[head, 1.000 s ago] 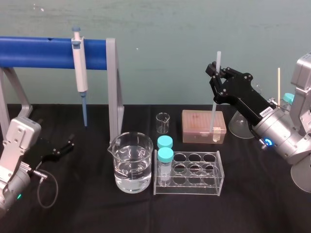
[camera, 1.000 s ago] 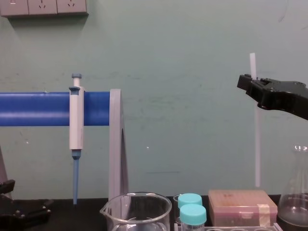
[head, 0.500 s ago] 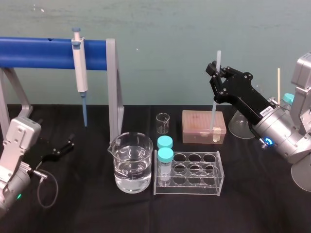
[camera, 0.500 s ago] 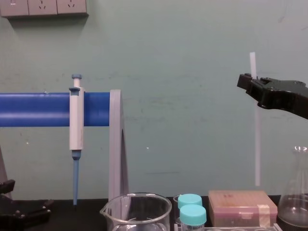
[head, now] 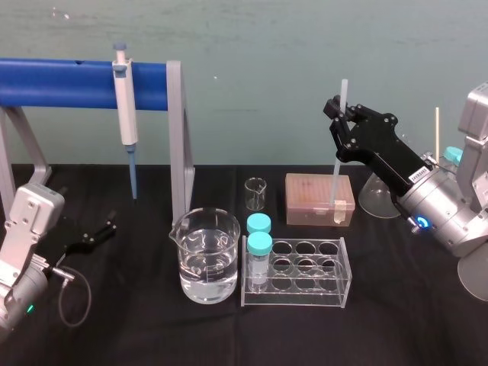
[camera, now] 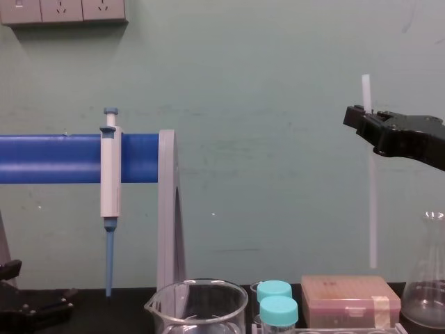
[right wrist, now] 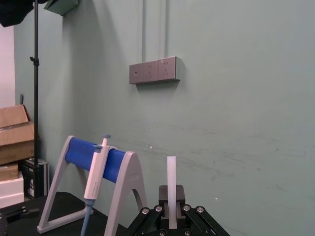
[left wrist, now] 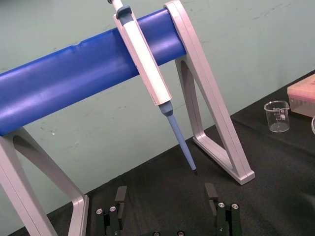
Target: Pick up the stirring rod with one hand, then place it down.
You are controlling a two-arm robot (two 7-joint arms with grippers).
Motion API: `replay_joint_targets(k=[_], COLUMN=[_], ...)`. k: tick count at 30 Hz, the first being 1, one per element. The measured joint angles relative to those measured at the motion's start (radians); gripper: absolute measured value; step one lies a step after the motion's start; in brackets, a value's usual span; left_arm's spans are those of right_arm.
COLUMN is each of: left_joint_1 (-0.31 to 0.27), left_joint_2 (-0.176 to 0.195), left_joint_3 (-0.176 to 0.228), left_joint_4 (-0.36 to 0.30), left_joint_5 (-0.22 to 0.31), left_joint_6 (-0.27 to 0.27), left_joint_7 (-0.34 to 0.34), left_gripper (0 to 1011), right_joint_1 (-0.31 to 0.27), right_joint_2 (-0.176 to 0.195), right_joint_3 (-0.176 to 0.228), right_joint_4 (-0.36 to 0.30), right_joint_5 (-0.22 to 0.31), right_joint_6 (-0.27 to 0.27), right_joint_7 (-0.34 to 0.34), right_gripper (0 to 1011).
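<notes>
**Rod.** The stirring rod is held upright, or nearly so, well clear of the table. It is gripped near its upper end, so a short length stands above the grip and the long remainder hangs below. In the chest view its lower end is seen just above the top of the pinkish box, with a small gap between them.

**Grippers.** The right gripper is closed on the rod. In the right wrist view the rod is seen clamped between the two black fingers. The left gripper is parked low at the left side of the table with its fingers spread and nothing between them, near the foot of the blue stand on which the pipette hangs.

**Step.** The pick-up is judged complete and the placing is not yet begun.

**Next move.** A descent to a bare patch of the black cloth is called for. The box, the tube rack, the water-filled beaker and the flask are to be avoided. The rod would probably need to be tilted towards the horizontal first. Release is best left until the rod is supported along its length, since it may roll or bounce if dropped on end.
</notes>
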Motion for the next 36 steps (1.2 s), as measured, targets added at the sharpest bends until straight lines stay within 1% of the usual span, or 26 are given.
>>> replay_joint_targets(k=[19,23,24,29,31,36], left_joint_1=[0.0,0.0,0.0,0.0,0.0,0.0], left_joint_2=[0.0,0.0,0.0,0.0,0.0,0.0], left_joint_3=[0.0,0.0,0.0,0.0,0.0,0.0], left_joint_4=[0.0,0.0,0.0,0.0,0.0,0.0], left_joint_5=[0.0,0.0,0.0,0.0,0.0,0.0], left_joint_6=[0.0,0.0,0.0,0.0,0.0,0.0], left_joint_7=[0.0,0.0,0.0,0.0,0.0,0.0], left_gripper=[1000,1000,1000,1000,1000,1000], right_joint_1=[-0.006,-0.006,-0.006,0.001,0.007,0.018], right_joint_2=[0.001,0.006,0.01,0.019,0.02,0.02], right_joint_3=[-0.001,-0.01,-0.016,-0.038,-0.048,-0.066], right_joint_4=[-0.002,0.002,0.007,0.036,0.054,0.093], right_joint_5=[0.005,0.043,0.062,0.105,0.115,0.121], right_joint_6=[0.002,0.018,0.019,0.009,-0.001,-0.016], right_joint_7=[0.005,0.049,0.075,0.148,0.168,0.177], right_gripper=[70,70,70,70,70,71])
